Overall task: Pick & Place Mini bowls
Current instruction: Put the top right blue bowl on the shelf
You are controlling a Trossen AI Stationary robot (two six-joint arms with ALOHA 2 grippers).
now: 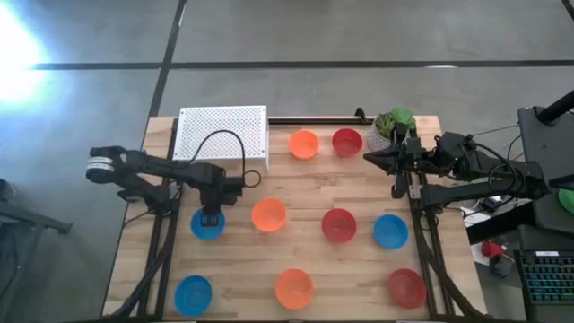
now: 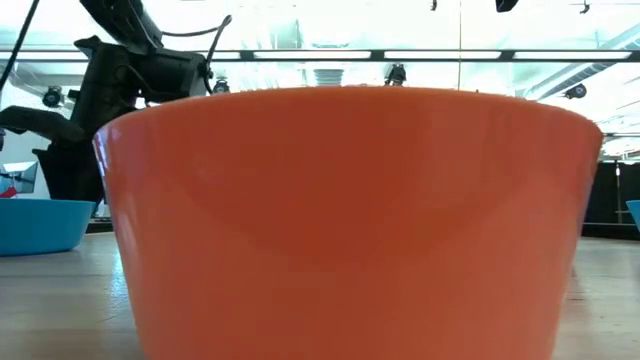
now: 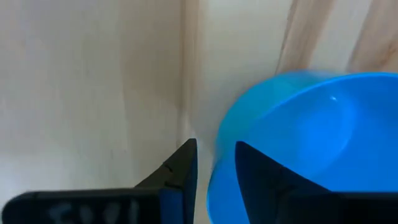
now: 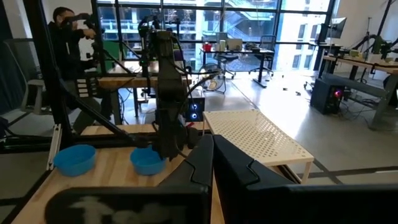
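Note:
Several glossy mini bowls, blue, orange and red, stand on their bases across the wooden table (image 1: 359,193). My left gripper (image 1: 211,216) reaches down onto the far rim of a blue mini bowl (image 1: 206,228) near the table's left side and is closing on it; the left wrist view shows this bowl (image 3: 311,143) close up. From the right wrist view the same bowl (image 4: 148,162) shows under the left arm. My right gripper (image 1: 368,159) hangs shut over the far right of the table, beside the potted plant (image 1: 395,127), touching nothing. My left gripper is about to hold the blue mini bowl by its rim (image 3: 217,168), at the bowl's far side. One finger (image 3: 267,177) is inside the bowl and the other (image 3: 180,171) outside, coming from above and pointing down. The bowl is still on the table.
A white perforated box (image 1: 222,135) stands at the far left. Other bowls: orange (image 1: 304,144), red (image 1: 347,141), orange (image 1: 268,215), red (image 1: 338,224), blue (image 1: 390,231), blue (image 1: 193,294), orange (image 1: 293,287), red (image 1: 406,287). An orange bowl (image 2: 350,220) fills the low view.

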